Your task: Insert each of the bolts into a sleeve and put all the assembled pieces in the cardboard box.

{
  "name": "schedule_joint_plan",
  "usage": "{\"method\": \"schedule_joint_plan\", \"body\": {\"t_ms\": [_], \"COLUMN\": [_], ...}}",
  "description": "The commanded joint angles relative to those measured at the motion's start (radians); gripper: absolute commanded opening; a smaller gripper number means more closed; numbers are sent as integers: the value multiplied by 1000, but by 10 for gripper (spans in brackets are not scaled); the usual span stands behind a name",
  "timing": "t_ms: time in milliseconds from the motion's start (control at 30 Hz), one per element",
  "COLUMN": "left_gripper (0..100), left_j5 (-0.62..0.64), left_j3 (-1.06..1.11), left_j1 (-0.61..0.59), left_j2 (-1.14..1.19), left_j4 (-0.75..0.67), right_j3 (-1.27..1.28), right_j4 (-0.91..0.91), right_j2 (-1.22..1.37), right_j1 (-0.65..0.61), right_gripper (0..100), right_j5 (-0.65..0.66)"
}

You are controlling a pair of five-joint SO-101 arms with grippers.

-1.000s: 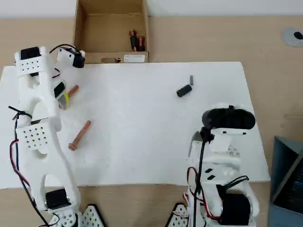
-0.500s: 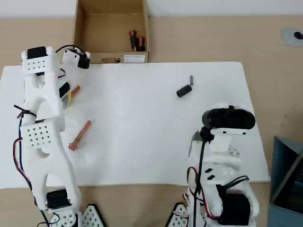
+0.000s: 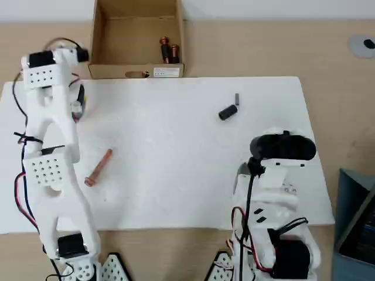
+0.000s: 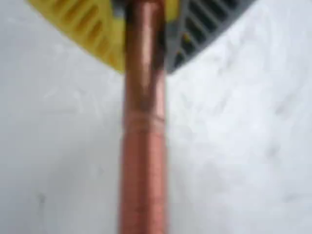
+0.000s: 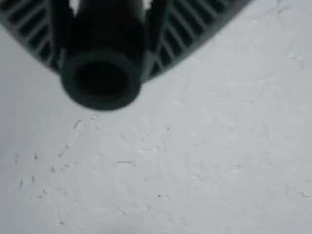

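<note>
My left gripper (image 4: 145,58) was clenched on a copper bolt (image 4: 144,161), near the cardboard box (image 3: 94,41). My right gripper (image 5: 103,63) grasped a black sleeve (image 5: 101,80) with its hole left free, I believe so that the bolt could enter.

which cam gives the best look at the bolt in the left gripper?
Left wrist view: the copper bolt runs down the frame close up, clamped by the left gripper above the white mat. In the high view the left arm hides it. The right wrist view faces the black sleeve held in the right gripper instead.
</note>
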Motion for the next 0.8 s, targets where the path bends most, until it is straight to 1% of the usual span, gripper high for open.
{"method": "schedule_joint_plan", "body": {"t_ms": [0, 167, 233, 467, 567, 633, 767], "left_gripper": [3, 2, 2, 2, 2, 2, 3], "left_j5": [110, 124, 175, 621, 858, 1007, 1258], "left_j3": [-57, -57, -57, -55, -40, -8, 106], "left_j1": [5, -6, -5, -35, -64, -89, -123], "left_j2": [-137, -202, -213, -229, -229, -234, -236], "left_j4": [8, 8, 8, 8, 8, 8, 8], "right_j3": [-4, -5, -7, -7, -7, -8, -8], "right_j4": [2, 2, 2, 2, 2, 2, 2], "right_j2": [-10, -10, -10, -10, -10, -10, -10], "right_j1": [-13, -13, -13, -13, -12, -10, -10], "right_gripper": [9, 9, 9, 9, 9, 9, 9], "right_j5": [3, 3, 3, 2, 2, 2, 2]}}
